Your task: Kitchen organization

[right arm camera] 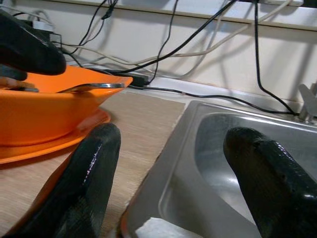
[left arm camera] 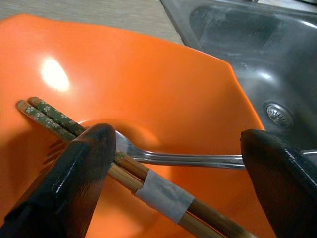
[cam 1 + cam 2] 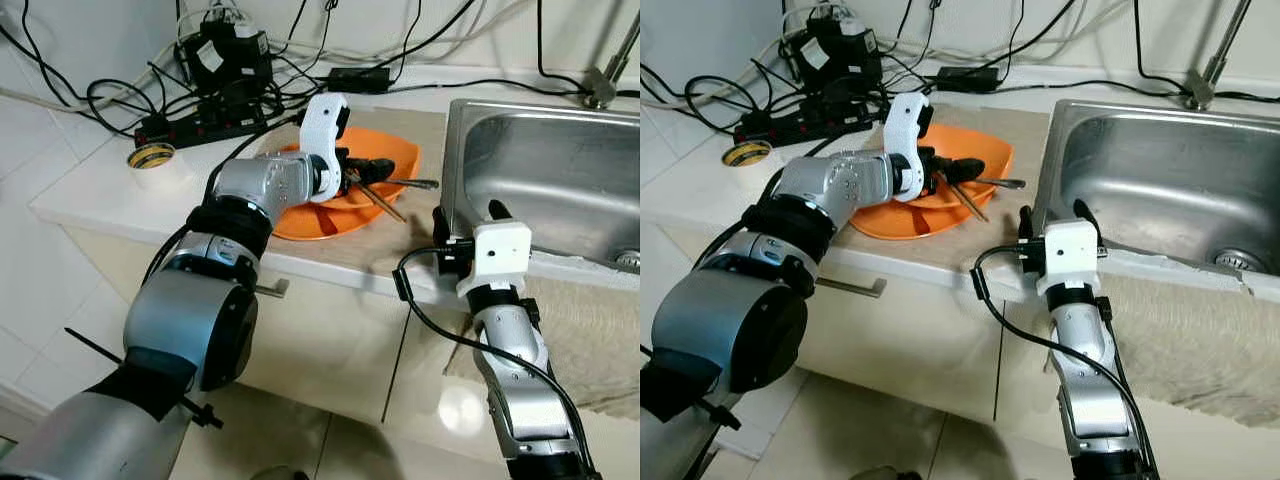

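Observation:
An orange bowl [image 3: 392, 155] stands on an orange plate [image 3: 305, 226] on the counter, left of the sink. In it lie a pair of chopsticks [image 2: 163, 196] bound with white tape and a metal fork [image 2: 198, 159], whose handle [image 3: 415, 184] sticks out over the rim. My left gripper [image 2: 178, 148] is open above the bowl, with one finger resting on the chopsticks and the other out beyond the fork handle. My right gripper [image 3: 468, 212] is open at the front left corner of the steel sink [image 3: 560, 170], holding nothing.
A black power strip [image 3: 195, 122] with tangled cables and a charger lies at the back left of the counter. A tape roll [image 3: 151, 156] sits near the left edge. A faucet [image 3: 605, 80] rises behind the sink. A beige cloth [image 3: 590, 340] hangs over the counter front.

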You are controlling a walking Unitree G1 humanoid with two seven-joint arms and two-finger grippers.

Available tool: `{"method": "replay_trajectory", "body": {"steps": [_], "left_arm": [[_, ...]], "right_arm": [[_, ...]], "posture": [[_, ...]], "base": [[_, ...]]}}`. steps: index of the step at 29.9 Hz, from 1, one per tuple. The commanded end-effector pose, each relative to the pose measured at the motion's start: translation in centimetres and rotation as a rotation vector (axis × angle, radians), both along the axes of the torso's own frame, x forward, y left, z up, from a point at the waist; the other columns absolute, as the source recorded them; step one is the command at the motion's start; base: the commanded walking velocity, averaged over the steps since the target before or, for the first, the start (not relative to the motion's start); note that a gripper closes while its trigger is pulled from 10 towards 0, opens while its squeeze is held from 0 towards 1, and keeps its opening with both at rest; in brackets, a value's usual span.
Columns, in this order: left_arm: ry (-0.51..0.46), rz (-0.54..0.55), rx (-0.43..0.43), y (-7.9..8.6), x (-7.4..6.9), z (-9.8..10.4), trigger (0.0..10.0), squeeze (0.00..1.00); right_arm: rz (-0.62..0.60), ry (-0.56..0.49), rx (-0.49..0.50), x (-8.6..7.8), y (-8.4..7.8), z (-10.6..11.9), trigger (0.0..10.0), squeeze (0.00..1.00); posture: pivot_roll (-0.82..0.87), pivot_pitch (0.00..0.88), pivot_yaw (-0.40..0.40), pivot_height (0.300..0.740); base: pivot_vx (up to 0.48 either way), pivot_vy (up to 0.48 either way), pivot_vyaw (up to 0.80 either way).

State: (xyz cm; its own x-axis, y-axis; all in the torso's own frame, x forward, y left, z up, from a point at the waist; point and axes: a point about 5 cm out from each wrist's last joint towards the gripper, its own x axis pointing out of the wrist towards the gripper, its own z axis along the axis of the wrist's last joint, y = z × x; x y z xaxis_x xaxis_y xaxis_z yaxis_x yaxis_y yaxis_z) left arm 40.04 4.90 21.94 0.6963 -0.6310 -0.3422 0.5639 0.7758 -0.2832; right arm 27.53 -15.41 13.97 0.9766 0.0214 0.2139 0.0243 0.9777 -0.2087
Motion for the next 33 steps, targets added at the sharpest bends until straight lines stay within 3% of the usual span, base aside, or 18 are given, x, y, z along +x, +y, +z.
{"method": "replay_trajectory", "body": {"steps": [1,11,14,17,21,26,33], "left_arm": [[0.049,0.032,0.062,0.9,0.0,-1.1,10.0,0.0],[0.041,0.037,0.125,1.6,0.3,-0.6,10.0,0.0],[-0.027,0.04,0.144,1.8,0.7,1.1,10.0,0.0],[-0.092,0.049,0.101,1.6,1.0,2.8,10.0,0.0],[-0.12,0.048,0.089,1.6,1.1,4.2,10.0,0.0],[-0.045,0.063,0.137,3.2,1.1,4.5,10.0,0.0],[0.078,0.076,0.263,5.8,0.9,2.7,10.0,0.0]], "right_arm": [[0.013,0.007,0.003,-0.3,0.3,0.1,10.0,0.0],[0.016,0.021,0.005,-0.4,0.5,-0.2,10.0,0.0],[0.017,0.025,0.004,-0.3,0.5,-0.3,10.0,0.0],[0.019,0.027,0.005,-0.3,0.5,-0.4,10.0,0.0],[0.025,0.03,0.005,-0.3,0.7,-0.5,10.0,0.0],[0.033,0.043,0.001,-0.5,0.8,-0.8,10.0,0.0],[0.041,0.056,0.006,-0.5,1.1,-1.2,10.0,0.0]], "posture": [[-0.09,0.0,0.121,0.74],[-0.09,0.0,0.128,0.74],[-0.08,0.0,0.129,0.74],[-0.07,0.0,0.131,0.74],[-0.07,0.0,0.137,0.74],[-0.05,0.0,0.153,0.74],[-0.04,0.0,0.165,0.74]], "base": [[0.0,0.0,0.0],[0.0,0.0,0.0],[0.0,0.0,0.0],[0.0,0.0,0.0],[0.0,0.0,0.0],[0.0,0.0,0.0],[0.0,0.0,0.0]]}}
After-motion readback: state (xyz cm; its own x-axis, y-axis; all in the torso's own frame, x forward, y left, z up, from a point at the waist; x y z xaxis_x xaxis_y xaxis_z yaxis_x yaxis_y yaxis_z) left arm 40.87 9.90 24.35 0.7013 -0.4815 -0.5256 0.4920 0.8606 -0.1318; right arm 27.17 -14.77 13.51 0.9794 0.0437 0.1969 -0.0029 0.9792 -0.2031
